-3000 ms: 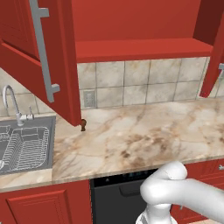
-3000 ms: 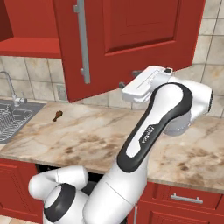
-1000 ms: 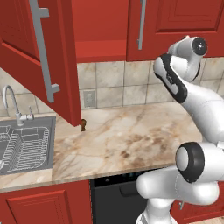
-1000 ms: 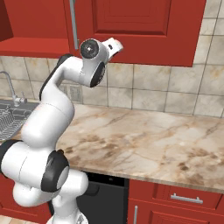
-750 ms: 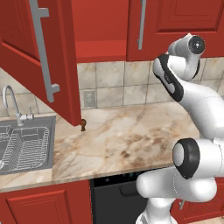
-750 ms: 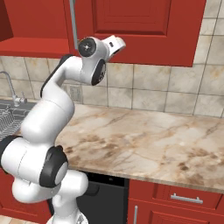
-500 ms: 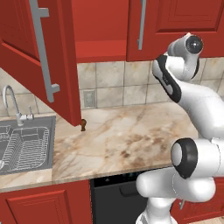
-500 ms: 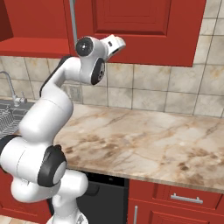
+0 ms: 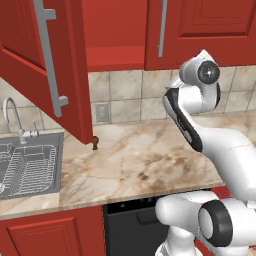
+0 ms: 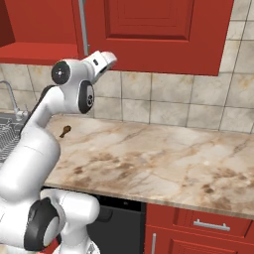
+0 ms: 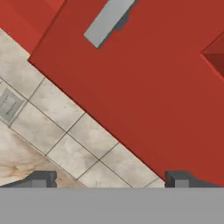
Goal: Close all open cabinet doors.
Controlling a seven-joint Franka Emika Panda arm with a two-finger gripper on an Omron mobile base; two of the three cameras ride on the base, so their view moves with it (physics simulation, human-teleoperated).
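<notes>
We see our fingers spread wide and holding nothing just below the shut cabinet door, whose left neighbour hangs open.

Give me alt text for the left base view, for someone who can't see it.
A red wall cabinet door hangs wide open over a marble counter near a sink, while the neighbouring door is shut. The white robot arm rises at the right, in front of the shut door.

Little readable anywhere here, honestly: the brand name FRANKA turned up on the arm in one of the earlier shots.
</notes>
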